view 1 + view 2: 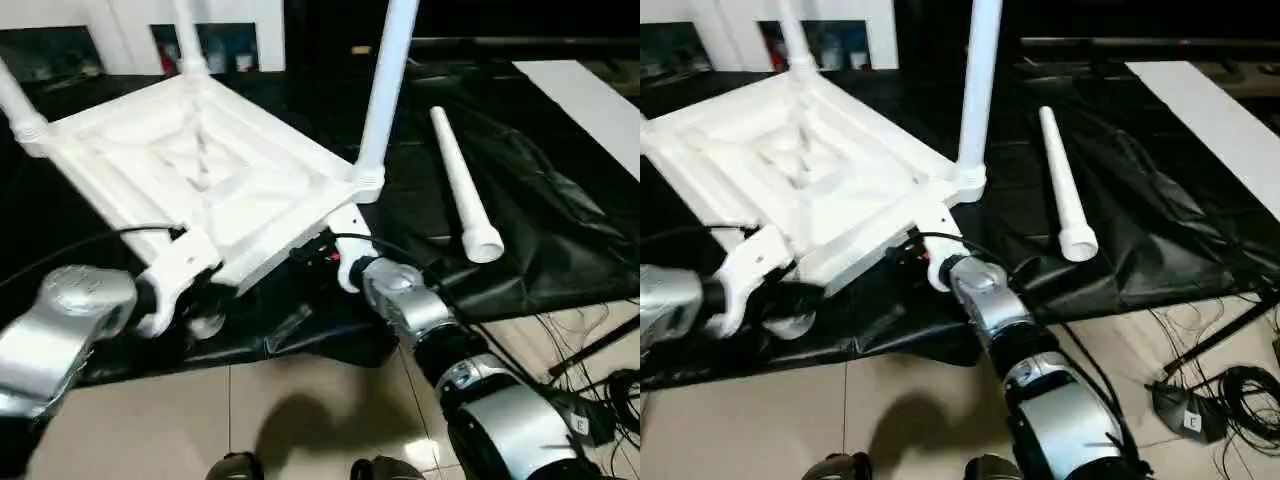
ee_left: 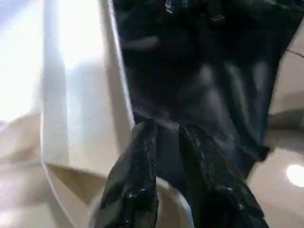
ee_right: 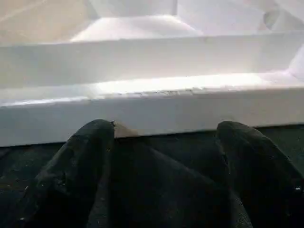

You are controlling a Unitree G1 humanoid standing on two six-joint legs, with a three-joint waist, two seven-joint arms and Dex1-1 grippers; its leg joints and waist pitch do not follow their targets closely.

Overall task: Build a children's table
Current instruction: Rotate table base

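Left eye view: legs (image 1: 388, 80) cropped overhead.

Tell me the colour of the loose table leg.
White; the loose table leg shows best in the left eye view.

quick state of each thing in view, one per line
tabletop: upside down, tilted, ribbed underside up
fitted legs: three standing in corner sockets
loose leg: lying on the black sheet
near corner socket: empty
left gripper: fingers nearly closed
right gripper: fingers half open
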